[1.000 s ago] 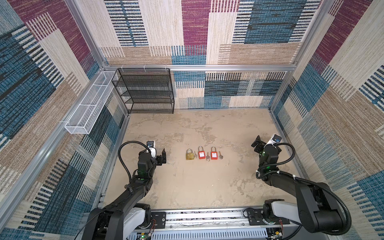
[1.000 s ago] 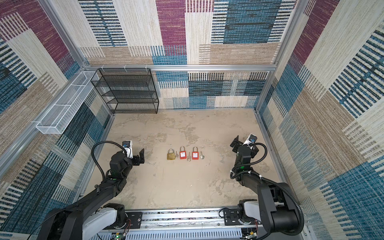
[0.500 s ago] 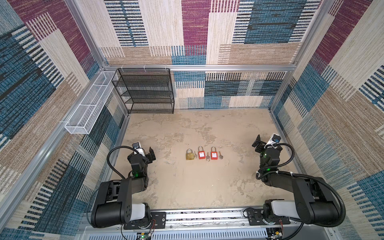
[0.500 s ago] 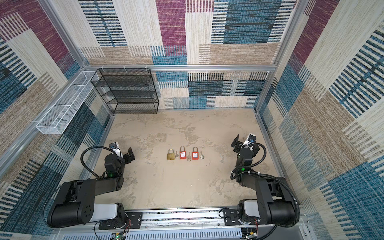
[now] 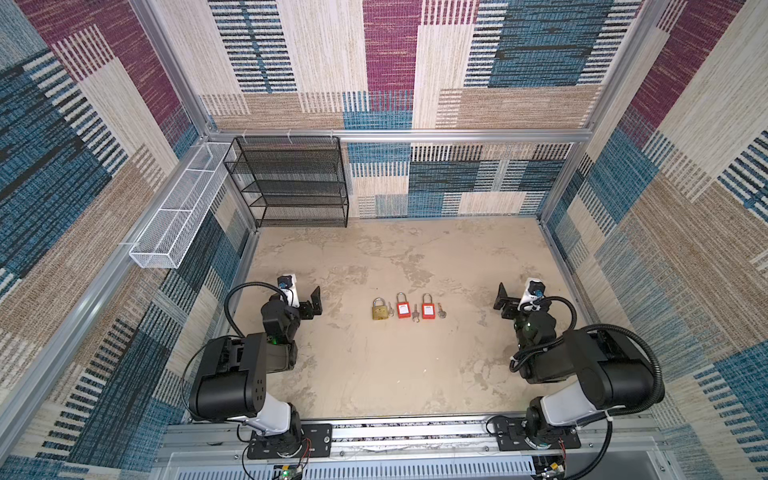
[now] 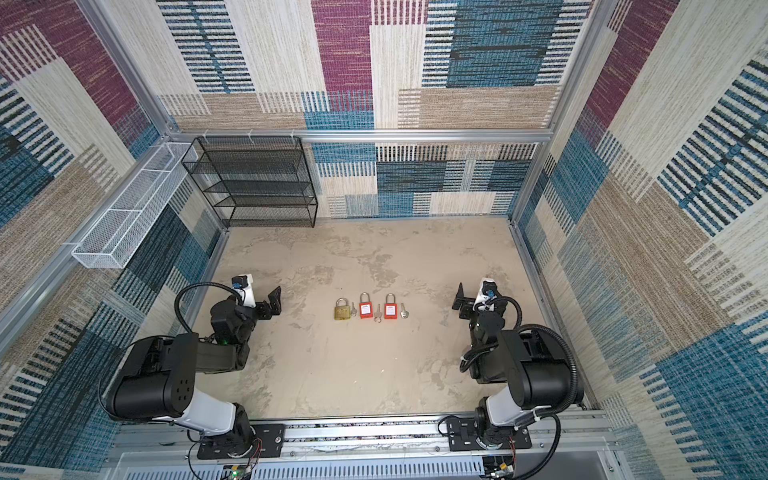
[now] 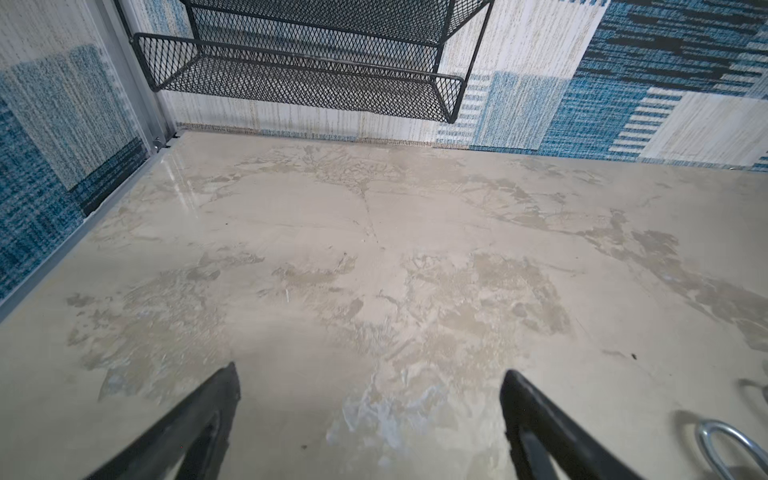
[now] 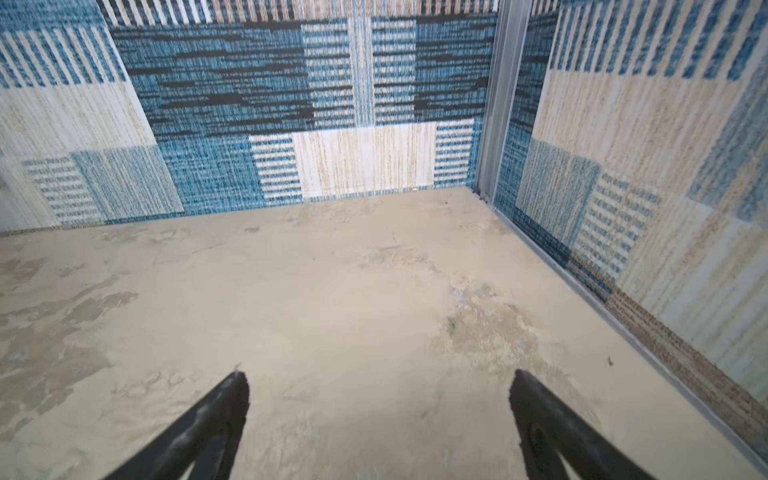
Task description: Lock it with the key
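Note:
Both top views show one row on the table: a brass padlock (image 5: pixel 377 311) (image 6: pixel 341 311) at the left, then two red padlocks (image 5: pixel 402 309) (image 5: pixel 427 310), each with a small silver key (image 5: pixel 390 309) (image 5: pixel 415 312) (image 5: pixel 441 309) to its right. My left gripper (image 5: pixel 316 302) (image 7: pixel 370 376) hovers open and empty to the left of the row. In the left wrist view only a steel shackle (image 7: pixel 725 442) shows at the edge. My right gripper (image 5: pixel 502 303) (image 8: pixel 380 379) stands open and empty to the right of the row, over bare table.
A black mesh shelf rack (image 5: pixel 291 183) stands against the back wall at the left. A white wire basket (image 5: pixel 178 216) hangs on the left wall. Carpeted walls close in the table (image 5: pixel 395 374) on three sides, and a metal rail (image 5: pixel 415 432) runs along the front.
Both arms have moved their elbows forward. The left gripper swung away to the left, then came back toward the row. Both grippers stay open, and the padlocks and keys lie as before.

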Robot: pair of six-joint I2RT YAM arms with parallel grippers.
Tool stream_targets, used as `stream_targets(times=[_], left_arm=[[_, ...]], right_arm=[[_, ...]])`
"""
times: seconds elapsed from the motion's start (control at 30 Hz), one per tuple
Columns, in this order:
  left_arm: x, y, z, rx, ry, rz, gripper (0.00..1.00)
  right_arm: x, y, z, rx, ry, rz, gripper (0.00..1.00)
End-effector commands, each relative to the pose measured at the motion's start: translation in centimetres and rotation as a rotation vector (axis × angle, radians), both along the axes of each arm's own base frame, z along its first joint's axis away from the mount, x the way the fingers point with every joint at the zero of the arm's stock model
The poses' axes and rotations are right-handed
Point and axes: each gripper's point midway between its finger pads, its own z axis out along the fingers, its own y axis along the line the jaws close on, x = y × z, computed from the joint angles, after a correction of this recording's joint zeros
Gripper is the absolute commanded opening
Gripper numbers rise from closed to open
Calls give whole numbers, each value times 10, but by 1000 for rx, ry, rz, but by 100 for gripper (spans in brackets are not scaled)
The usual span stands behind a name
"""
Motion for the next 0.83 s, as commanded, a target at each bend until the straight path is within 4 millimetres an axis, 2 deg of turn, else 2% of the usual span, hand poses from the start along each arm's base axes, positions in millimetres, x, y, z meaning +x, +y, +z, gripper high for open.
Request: stream_targets(times=[0.0, 0.17, 0.3, 0.8], left_arm=[[10, 7, -12, 8, 97, 36, 99], [10, 6, -11, 24, 95, 48, 99], [13, -3, -12, 34, 111, -4, 99], [13, -4, -13, 37, 112, -8, 99]], right_arm=[[9, 4, 6, -7, -5, 27, 99], [9, 4, 6, -9, -8, 26, 99], [9, 4, 7, -11, -13, 26, 99], [9, 4, 8, -10, -14, 27, 99]])
